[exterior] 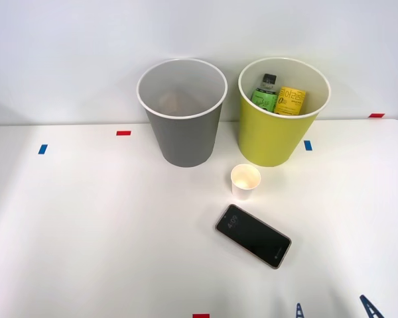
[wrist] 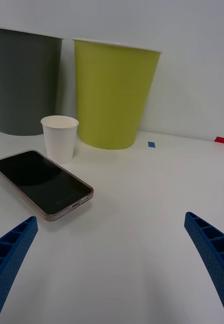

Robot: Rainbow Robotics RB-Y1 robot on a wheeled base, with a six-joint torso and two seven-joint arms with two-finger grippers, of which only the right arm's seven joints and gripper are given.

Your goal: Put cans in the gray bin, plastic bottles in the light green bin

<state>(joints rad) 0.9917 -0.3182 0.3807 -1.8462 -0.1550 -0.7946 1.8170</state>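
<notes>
My claw [wrist: 112,263] is spread wide and holds nothing; the green-label bottle [exterior: 265,93] and a yellow can [exterior: 291,101] sit in the light green bin [exterior: 268,142] at one o'clock, so I think that can should go next to the gray bin [exterior: 184,139].

Right pincer [wrist: 112,263]: we see it spread wide, holding nothing.
Fingers [wrist: 213,253]: blue, ribbed, tips low above the desk [wrist: 142,212].

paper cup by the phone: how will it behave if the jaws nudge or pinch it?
The paper cup looks empty, so probably very light and likely to slide or tip when nudged. Its thin open wall would likely crush under a firm pinch.
</notes>
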